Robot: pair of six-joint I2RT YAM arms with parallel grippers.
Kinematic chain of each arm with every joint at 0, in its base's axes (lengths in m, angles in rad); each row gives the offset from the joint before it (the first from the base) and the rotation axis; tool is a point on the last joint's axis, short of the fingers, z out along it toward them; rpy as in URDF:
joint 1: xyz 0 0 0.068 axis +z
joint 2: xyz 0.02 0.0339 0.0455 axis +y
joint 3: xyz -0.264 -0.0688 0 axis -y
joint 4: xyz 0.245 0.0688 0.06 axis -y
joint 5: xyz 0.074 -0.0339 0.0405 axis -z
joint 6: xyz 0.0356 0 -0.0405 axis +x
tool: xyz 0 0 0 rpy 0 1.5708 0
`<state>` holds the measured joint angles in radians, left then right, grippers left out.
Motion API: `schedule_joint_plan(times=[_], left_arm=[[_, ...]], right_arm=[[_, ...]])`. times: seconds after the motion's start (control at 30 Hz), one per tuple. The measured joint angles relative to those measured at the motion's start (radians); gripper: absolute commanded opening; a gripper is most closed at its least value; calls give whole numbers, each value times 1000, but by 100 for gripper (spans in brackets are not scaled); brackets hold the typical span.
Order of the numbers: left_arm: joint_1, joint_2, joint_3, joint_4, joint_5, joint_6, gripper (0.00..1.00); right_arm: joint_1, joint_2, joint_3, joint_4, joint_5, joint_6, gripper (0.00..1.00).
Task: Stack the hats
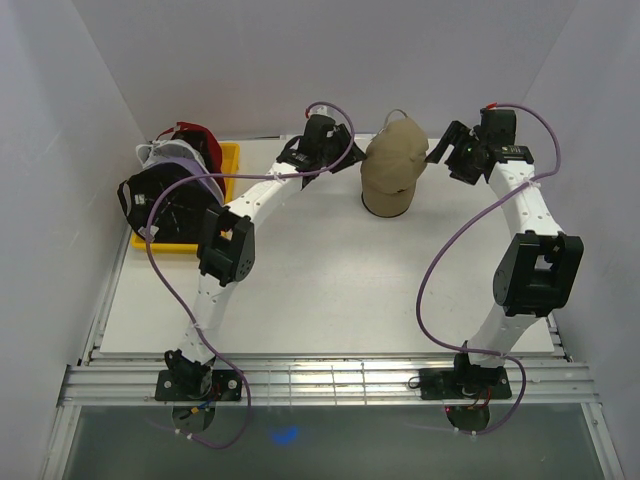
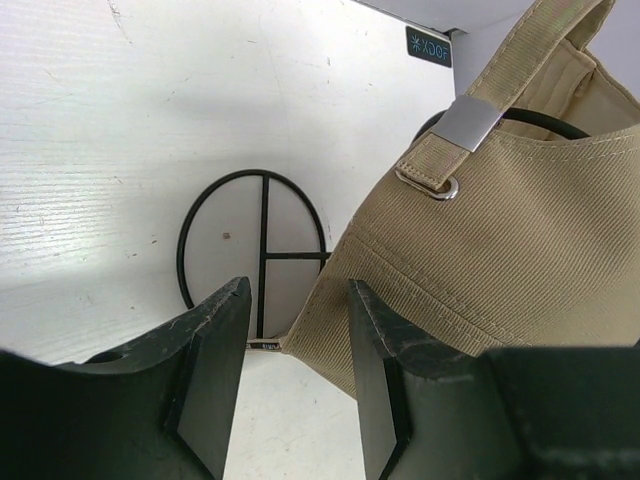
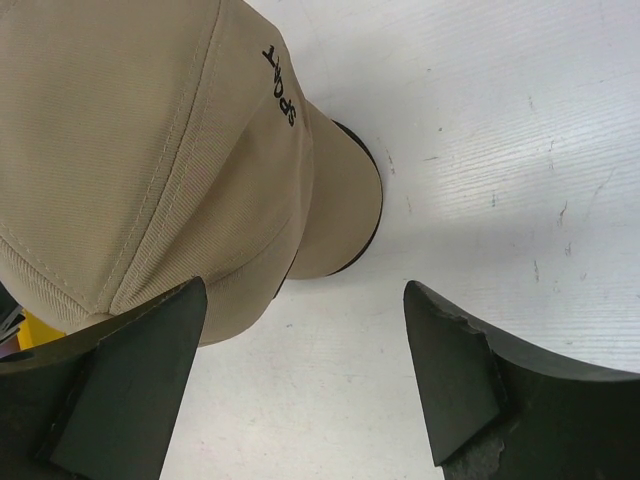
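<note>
A tan cap [image 1: 393,160] lettered "SPORT" sits on a black wire stand [image 1: 388,207] at the back middle of the table. A black cap [image 1: 165,205], a lavender one [image 1: 180,160], a white one [image 1: 150,153] and a dark red one [image 1: 195,133] lie piled in the yellow tray [image 1: 230,160] at the left. My left gripper [image 1: 352,160] is open at the tan cap's left. In the left wrist view the cap's rear edge [image 2: 520,240] lies just beyond the gripper [image 2: 297,370]. My right gripper [image 1: 440,158] is open and empty at the cap's right, beside its crown.
The stand's wire ring [image 2: 264,215] rests on the white table beneath the cap. A metal strap buckle [image 2: 468,122] shows on the cap's back. White walls close the table on the left, back and right. Purple cables loop above both arms.
</note>
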<state>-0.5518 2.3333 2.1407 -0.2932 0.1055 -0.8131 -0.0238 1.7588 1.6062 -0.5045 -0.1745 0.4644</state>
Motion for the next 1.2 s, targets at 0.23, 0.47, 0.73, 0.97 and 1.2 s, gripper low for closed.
schedule_joint_plan(times=[0.23,0.47,0.73,0.97,1.2], left_arm=[[0,1,7,0,6,0,54],[0,1,18,0,7,0,54],[0,3,26,0,8,-7,60],[6,3,41,2,10,-6,66],[9,11,42,1,9,10,72]], right_arm=[[8,0,-21,10,-3,0,85],[28,-16,-73,15,-4,0,85],[79,-86,-121,31,-7,-1,85],[92,-153,-174,42,-11,-2,84],[92,-214,-211,40,-10,-7,85]])
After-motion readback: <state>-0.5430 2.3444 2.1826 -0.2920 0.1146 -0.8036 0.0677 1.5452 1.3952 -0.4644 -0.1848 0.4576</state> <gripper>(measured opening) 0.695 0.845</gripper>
